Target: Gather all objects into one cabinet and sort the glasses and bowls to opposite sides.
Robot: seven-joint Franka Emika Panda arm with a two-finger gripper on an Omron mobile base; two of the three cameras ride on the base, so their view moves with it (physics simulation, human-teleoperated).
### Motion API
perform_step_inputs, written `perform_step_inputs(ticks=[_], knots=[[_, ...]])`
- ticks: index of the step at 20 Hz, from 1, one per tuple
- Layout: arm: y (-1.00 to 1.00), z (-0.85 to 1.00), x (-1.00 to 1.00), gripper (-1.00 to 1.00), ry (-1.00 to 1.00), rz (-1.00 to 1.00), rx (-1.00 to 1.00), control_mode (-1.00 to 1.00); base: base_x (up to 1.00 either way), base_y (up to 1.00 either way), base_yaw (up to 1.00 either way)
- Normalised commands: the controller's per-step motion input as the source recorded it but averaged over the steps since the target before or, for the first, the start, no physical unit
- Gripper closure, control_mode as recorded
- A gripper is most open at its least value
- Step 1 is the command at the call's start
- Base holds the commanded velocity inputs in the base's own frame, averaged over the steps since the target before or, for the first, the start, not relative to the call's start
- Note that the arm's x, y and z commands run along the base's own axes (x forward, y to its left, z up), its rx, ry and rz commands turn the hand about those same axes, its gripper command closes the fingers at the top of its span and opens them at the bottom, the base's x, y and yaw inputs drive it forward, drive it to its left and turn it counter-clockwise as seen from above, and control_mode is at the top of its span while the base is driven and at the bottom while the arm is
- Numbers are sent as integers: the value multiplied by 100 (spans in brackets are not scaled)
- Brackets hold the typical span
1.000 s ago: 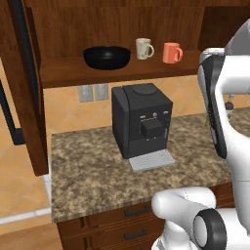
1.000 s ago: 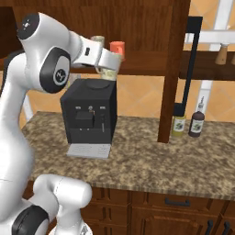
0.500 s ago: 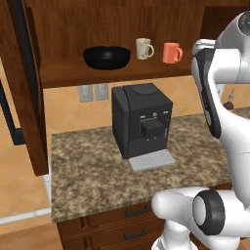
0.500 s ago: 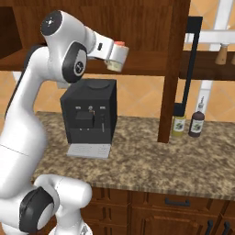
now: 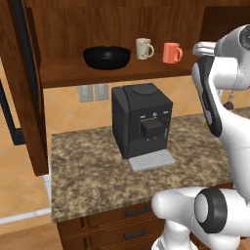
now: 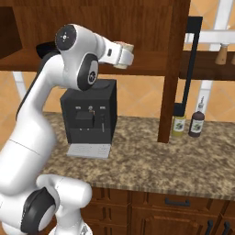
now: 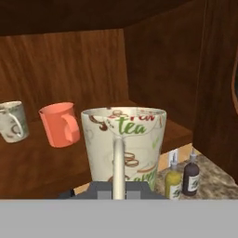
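We have swung our tool point(image 6: 123, 54), clamped on the printed mug point(image 7: 124, 142), up toward the cabinet point(image 5: 73, 73) shelf; placing beside the coral mug point(image 7: 58, 124) comes next.

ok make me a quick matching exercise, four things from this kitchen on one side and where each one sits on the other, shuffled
Things:
1. black bowl
2. coral mug
3. printed tea mug
4. coffee machine

Places:
A. on the granite counter
B. held in the claw
C. left end of the cabinet shelf
D. on the shelf, right of the cream mug

Pairs: 1-C, 2-D, 3-B, 4-A
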Motion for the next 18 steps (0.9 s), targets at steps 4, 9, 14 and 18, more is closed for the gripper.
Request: perform_step_inputs(ticks=[4,9,14,18], knots=[[-26,0,29,100,0,0,0,-100,0,0,0],[-15,0,12,100,2,0,0,-100,0,0,0],[0,-2,11,100,6,0,0,-100,0,0,0],[0,-13,12,100,0,0,-1,-100,0,0,0]])
